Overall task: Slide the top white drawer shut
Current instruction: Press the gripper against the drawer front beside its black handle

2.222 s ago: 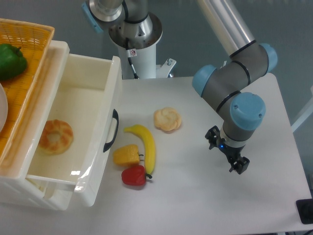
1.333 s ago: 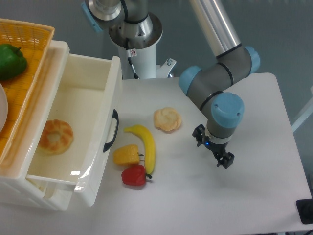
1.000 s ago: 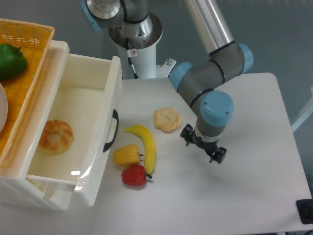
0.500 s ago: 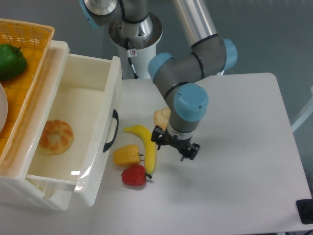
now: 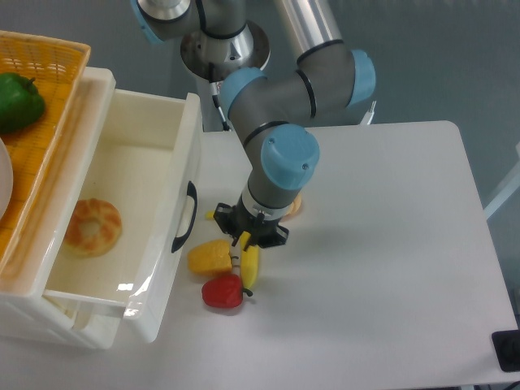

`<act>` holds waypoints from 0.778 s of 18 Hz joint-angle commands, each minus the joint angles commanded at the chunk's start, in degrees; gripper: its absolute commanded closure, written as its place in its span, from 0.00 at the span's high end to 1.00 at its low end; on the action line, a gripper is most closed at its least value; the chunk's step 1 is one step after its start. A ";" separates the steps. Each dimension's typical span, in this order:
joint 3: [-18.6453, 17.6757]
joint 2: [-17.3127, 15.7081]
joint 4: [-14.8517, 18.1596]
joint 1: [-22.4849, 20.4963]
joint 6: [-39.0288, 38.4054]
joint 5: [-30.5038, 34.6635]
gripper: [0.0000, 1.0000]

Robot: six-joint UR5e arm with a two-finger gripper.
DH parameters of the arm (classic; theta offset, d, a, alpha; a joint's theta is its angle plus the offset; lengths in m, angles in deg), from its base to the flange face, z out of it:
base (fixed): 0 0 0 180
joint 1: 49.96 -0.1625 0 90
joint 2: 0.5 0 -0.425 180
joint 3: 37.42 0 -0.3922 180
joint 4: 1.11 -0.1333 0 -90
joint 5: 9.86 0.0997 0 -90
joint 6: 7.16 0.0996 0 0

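While the glossy white plastic top drawer (image 5: 122, 236) stands pulled out, the end effector (image 5: 251, 230) hovers beside its black curved handle (image 5: 186, 218), seemingly to push, opening indiscernible.

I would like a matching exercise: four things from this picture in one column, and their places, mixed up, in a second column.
Things:
1. bread roll
2. green pepper
3. red pepper
4. pincer

Places:
A. in the orange basket
B. over the banana
C. inside the top white drawer
D. on the table, near the drawer's front corner

Pairs: 1-C, 2-A, 3-D, 4-B
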 joint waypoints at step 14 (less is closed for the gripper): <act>1.76 -1.05 5.44 -2.81 -4.49 -10.98 0.00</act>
